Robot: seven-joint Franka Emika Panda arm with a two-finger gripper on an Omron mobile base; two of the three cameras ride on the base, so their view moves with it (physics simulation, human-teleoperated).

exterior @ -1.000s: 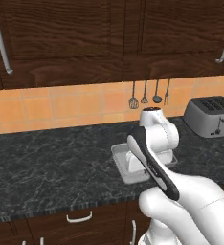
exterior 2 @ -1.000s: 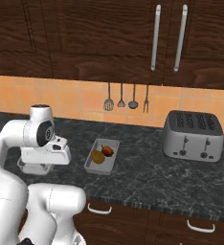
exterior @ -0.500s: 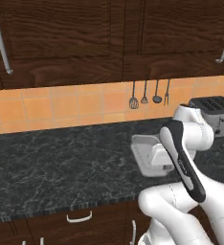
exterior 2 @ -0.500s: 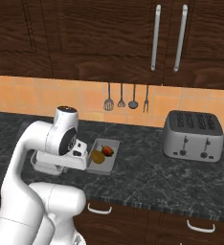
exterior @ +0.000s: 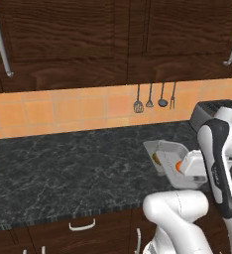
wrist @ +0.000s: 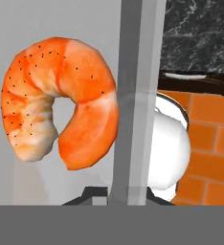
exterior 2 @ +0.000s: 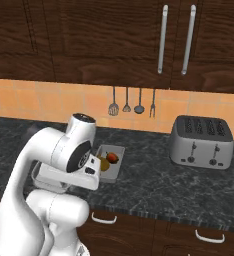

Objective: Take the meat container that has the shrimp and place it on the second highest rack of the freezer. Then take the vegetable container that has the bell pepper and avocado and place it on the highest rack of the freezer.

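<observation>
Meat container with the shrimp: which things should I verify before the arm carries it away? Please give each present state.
1. Correct container taken: ok, the shrimp lies in the meat container.
2. Grip: ok, the gripper is shut on the rim of the container.
3. Container lifted off the counter: cannot tell.
4. Gap to the vegetable container: cannot tell, the arm covers it.
5. Toaster out of the way: ok, it stands far to the right.
</observation>
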